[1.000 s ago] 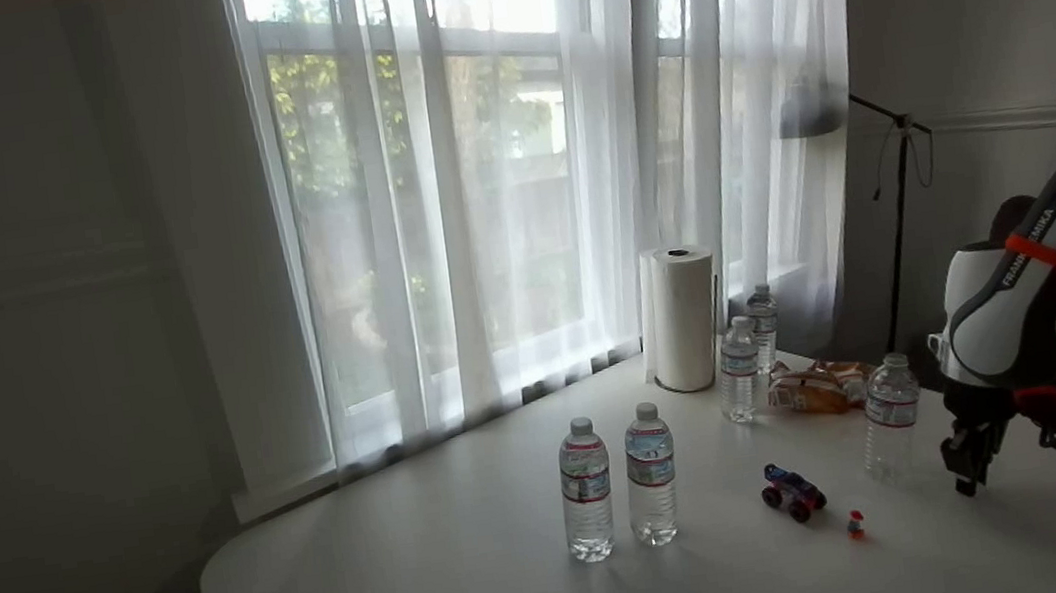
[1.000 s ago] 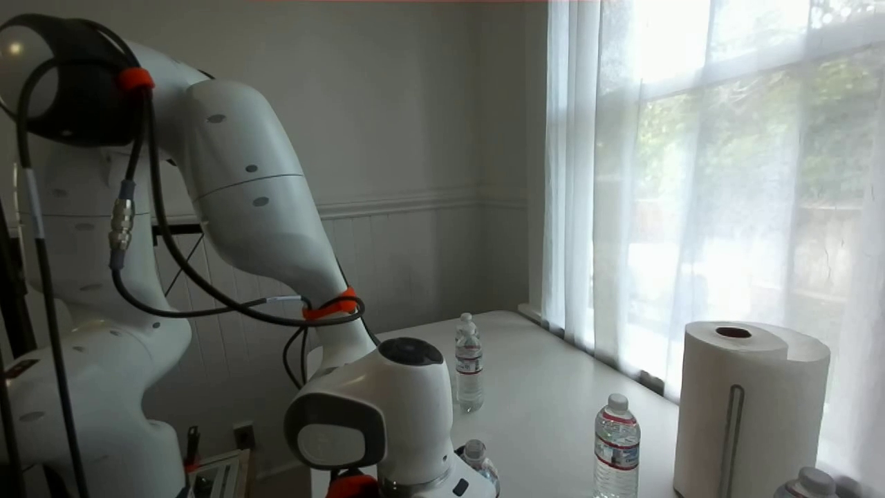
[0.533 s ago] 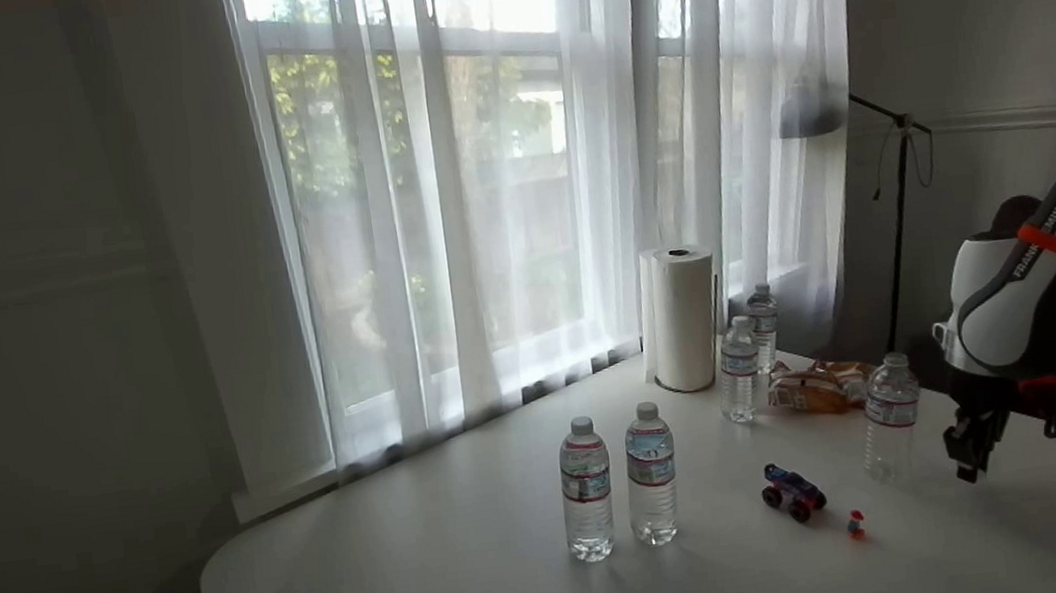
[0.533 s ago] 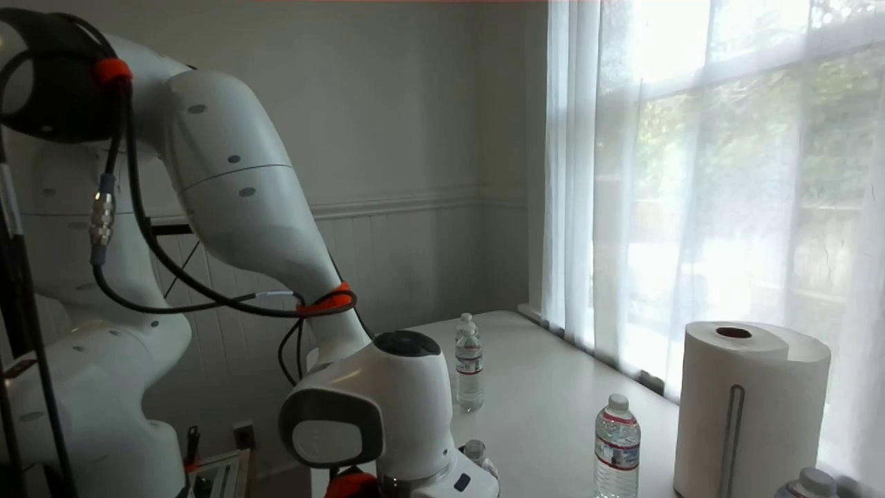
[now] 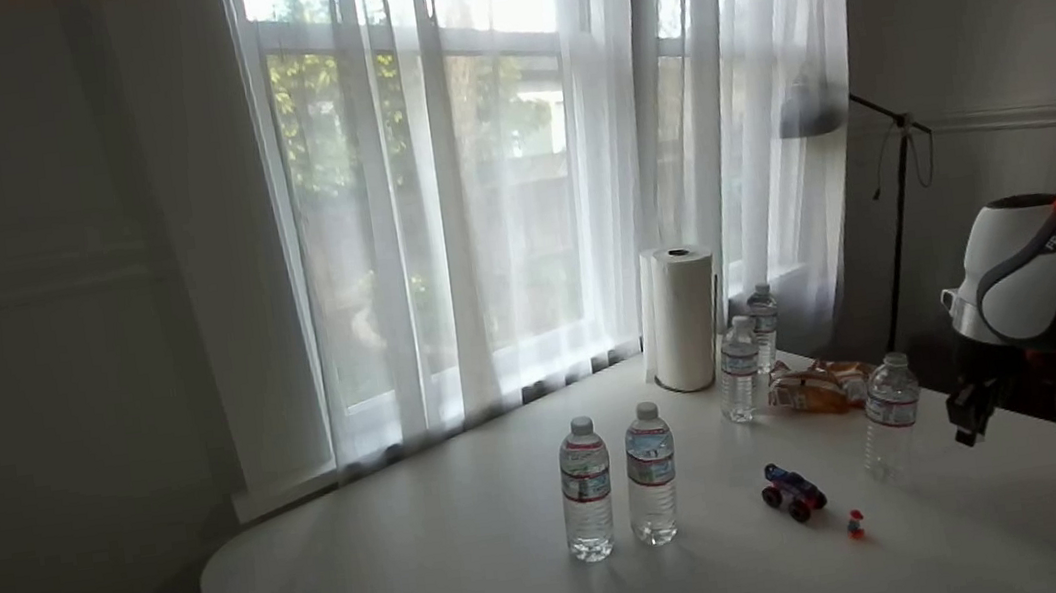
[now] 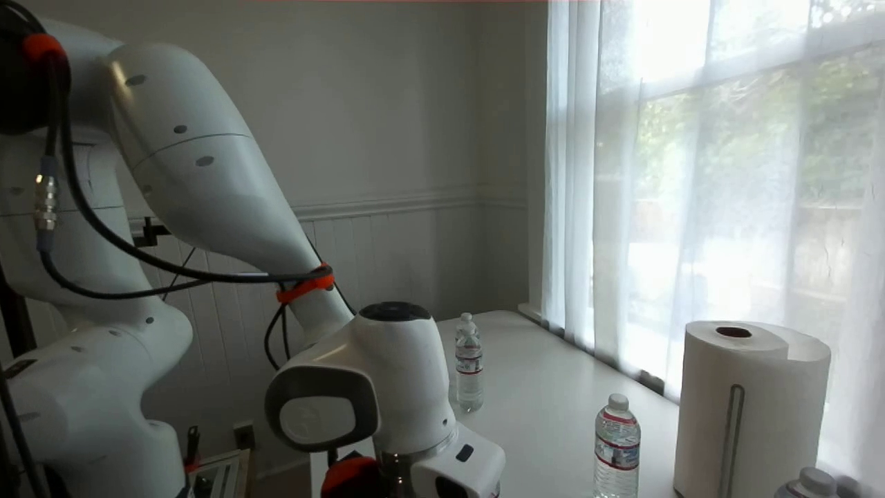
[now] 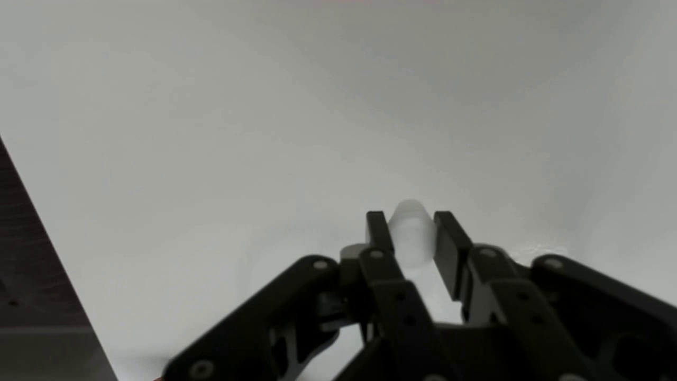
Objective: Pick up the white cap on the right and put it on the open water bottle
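Note:
My gripper [image 7: 410, 217] is shut on the white cap [image 7: 413, 241], which sits between its two fingertips in the wrist view. The wrist view shows the table surface below. In an exterior view the gripper [image 5: 967, 429] hangs above the table's right part, to the right of the open water bottle [image 5: 891, 418]. The cap is too small and dark to make out there. The open bottle stands upright, with a clear neck. In an exterior view it is almost wholly hidden behind the robot's hand [image 6: 456, 460], and the gripper's fingers are out of view there.
Capped bottles [image 5: 586, 491] [image 5: 651, 478] stand on the white table [image 5: 421, 572]. More bottles [image 5: 741, 371] [image 5: 764, 328] stand by the paper towel roll [image 5: 682, 318]. An orange bag [image 5: 816, 389] lies behind the open bottle. A toy truck [image 5: 794, 492] and a small figure [image 5: 855, 525] lie in front.
The gripper has risen off the table and drawn slightly to the right in an exterior view. The arm has shifted up and left in an exterior view. Bottles and toys have not moved.

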### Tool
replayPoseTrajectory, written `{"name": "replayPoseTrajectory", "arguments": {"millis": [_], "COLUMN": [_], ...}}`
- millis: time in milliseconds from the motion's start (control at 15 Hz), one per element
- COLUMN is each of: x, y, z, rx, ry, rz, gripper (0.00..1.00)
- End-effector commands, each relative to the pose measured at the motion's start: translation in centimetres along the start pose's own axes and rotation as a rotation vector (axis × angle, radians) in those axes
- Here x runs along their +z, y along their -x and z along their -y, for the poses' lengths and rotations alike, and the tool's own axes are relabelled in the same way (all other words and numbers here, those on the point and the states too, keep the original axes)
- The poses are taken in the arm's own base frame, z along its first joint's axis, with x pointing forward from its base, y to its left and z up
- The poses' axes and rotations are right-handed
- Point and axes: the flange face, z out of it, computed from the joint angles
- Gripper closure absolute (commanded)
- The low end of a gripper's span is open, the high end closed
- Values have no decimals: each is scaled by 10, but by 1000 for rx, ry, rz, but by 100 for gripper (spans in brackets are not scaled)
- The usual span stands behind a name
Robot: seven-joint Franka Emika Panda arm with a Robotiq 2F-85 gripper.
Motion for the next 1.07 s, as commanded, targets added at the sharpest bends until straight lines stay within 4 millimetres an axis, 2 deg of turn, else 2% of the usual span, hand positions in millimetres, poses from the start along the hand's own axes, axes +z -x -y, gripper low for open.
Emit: {"name": "replayPoseTrajectory", "arguments": {"millis": [0, 733, 1000], "x": [-29, -100, -122], "y": [3, -8, -9], "z": [-7, 5, 10], "rx": [3, -69, -96], "ry": [20, 38, 35], "rz": [-29, -91, -111], "gripper": [77, 77, 81]}}
